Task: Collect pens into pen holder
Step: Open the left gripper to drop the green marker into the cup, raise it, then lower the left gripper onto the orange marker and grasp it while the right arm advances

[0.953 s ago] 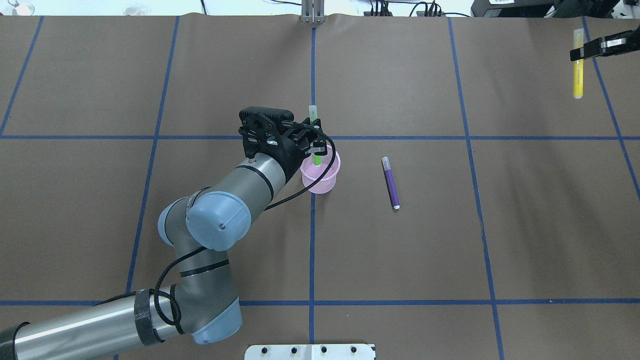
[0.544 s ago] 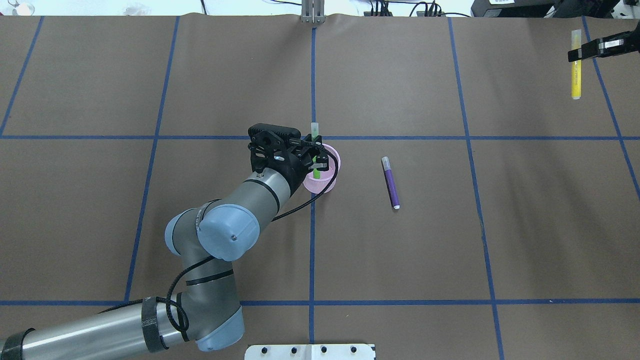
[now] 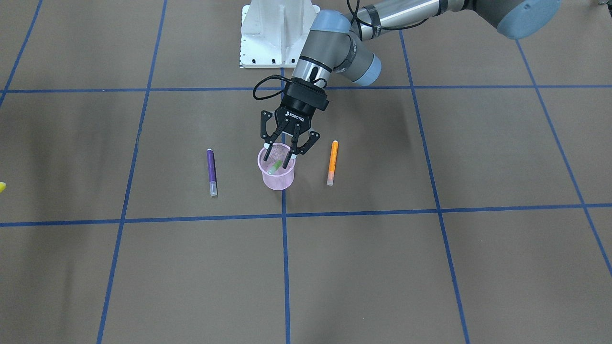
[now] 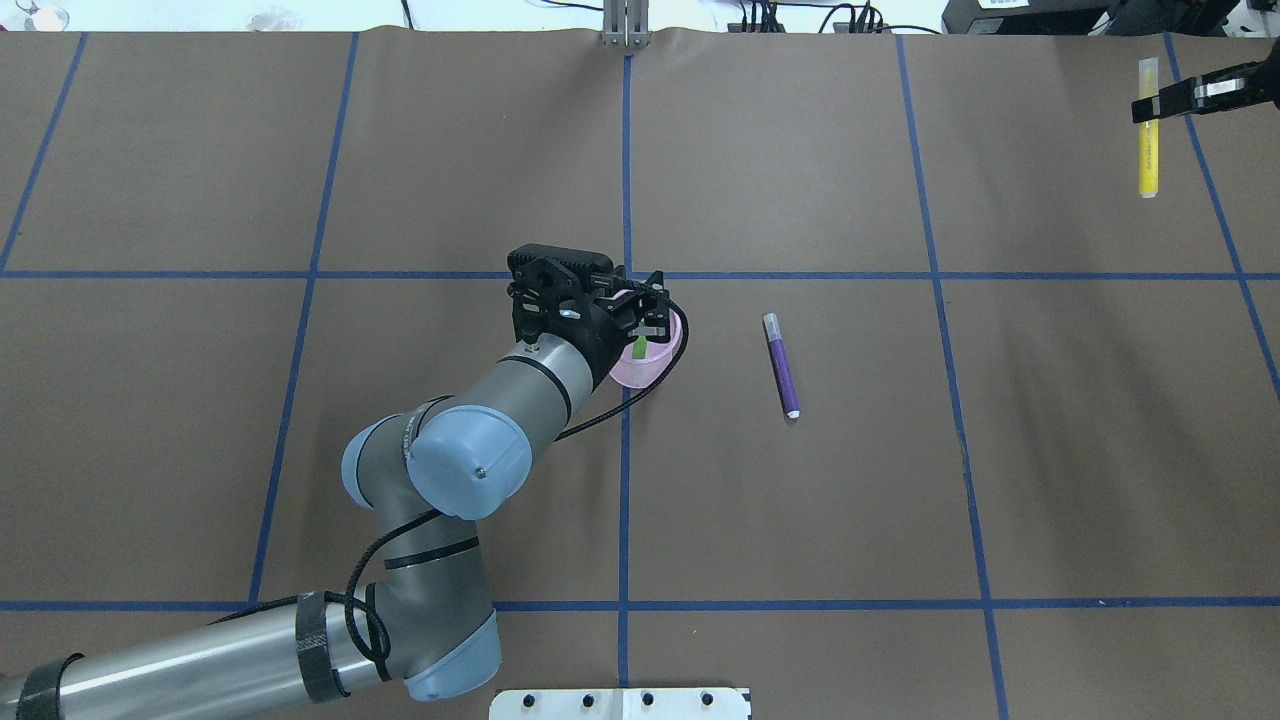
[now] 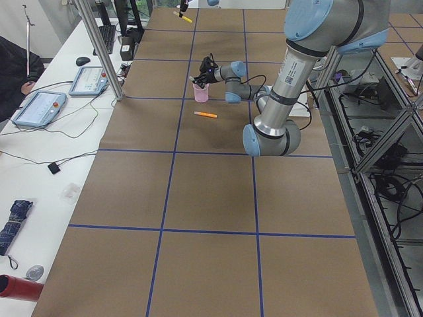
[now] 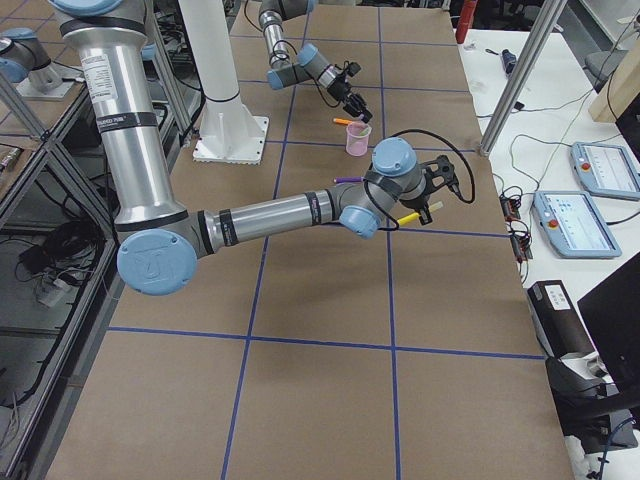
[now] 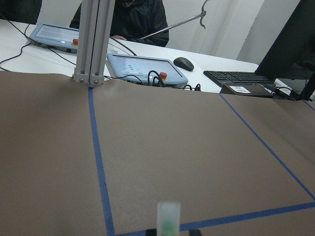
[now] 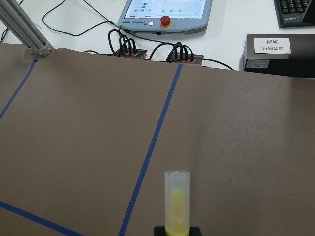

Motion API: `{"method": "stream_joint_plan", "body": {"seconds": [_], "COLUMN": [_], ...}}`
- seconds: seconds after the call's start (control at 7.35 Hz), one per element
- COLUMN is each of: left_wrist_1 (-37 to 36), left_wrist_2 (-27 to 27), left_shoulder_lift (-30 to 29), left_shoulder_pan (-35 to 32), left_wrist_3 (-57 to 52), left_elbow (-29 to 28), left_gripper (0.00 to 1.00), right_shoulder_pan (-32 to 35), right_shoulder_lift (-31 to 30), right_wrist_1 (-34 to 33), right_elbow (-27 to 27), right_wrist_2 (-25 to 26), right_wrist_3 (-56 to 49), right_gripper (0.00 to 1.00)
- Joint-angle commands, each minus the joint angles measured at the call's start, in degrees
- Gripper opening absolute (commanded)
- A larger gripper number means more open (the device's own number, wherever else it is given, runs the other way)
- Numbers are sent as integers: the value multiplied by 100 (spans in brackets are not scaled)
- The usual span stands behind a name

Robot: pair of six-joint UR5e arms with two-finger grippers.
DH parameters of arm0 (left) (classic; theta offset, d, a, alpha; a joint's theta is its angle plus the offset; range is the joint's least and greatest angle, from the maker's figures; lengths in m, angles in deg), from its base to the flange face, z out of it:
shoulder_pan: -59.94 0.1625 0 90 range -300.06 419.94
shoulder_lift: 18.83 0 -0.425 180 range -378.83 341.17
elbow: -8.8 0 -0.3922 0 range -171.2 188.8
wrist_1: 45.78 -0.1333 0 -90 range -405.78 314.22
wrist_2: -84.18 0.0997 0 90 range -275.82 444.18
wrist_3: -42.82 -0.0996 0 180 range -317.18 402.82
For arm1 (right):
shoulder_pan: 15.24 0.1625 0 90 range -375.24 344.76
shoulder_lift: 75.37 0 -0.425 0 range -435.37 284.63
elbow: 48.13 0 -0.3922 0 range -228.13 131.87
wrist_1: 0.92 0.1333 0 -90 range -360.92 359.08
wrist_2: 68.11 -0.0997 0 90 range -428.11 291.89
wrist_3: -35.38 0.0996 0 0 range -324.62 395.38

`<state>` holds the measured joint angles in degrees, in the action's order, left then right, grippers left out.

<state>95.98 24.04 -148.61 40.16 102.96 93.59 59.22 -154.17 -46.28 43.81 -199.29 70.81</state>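
Front-facing: left gripper [image 3: 279,152] low over pen holder [image 3: 277,181], jaws released, tips at the rim. Green pen [image 3: 276,166] leaning inside holder. Purple pen [image 3: 211,171] and orange pen [image 3: 332,161] flat on table [image 3: 382,267], one on each side of holder, clear of it, open room all round. Overhead: green cap no longer poking past the gripper as half a second ago; orange pen hidden under the arm. Right gripper [image 4: 1147,107] near far right corner, jaws clenched on yellow pen [image 4: 1146,165]. Right wrist: yellow pen upright between jaws.
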Motion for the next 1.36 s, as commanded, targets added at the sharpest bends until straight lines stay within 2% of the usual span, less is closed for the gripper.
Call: {"method": "stream_joint_plan", "body": {"seconds": [0.0,0.27,0.41,0.54,0.68,0.82,0.95,1.09,1.22], "left_wrist_1": [-69,-270,-603,-1302,-2440,-3243,-3739,-4039,-4399], "left_wrist_2": [-50,-671,-1205,-1941,-2854,-3750,-4377,-4488,-4498], "left_shoulder_lift": [-56,-65,-74,-65,-65,-56,-47,-12,-3], "left_shoulder_pan": [-9,-358,-647,-1024,-1454,-1833,-2046,-2048,-1987], "left_wrist_3": [-12,-3,6,41,59,59,50,50,50], "left_elbow": [211,432,546,878,1290,1564,1584,1584,1532], "left_gripper": [98,98,98,98,99,99,99,99,99], "right_shoulder_pan": [-20,-38,-38,-38,-55,-151,-483,-825,-1159], "right_shoulder_lift": [5,241,294,356,478,540,532,532,523], "right_wrist_1": [351,360,361,361,369,369,395,457,849], "right_elbow": [-1,35,87,175,219,341,569,745,747], "right_wrist_2": [22,31,22,31,40,214,694,1160,1478], "right_wrist_3": [-1,8,8,8,8,95,191,453,874], "right_gripper": [0,0,0,0,0,0,0,0,0]}}
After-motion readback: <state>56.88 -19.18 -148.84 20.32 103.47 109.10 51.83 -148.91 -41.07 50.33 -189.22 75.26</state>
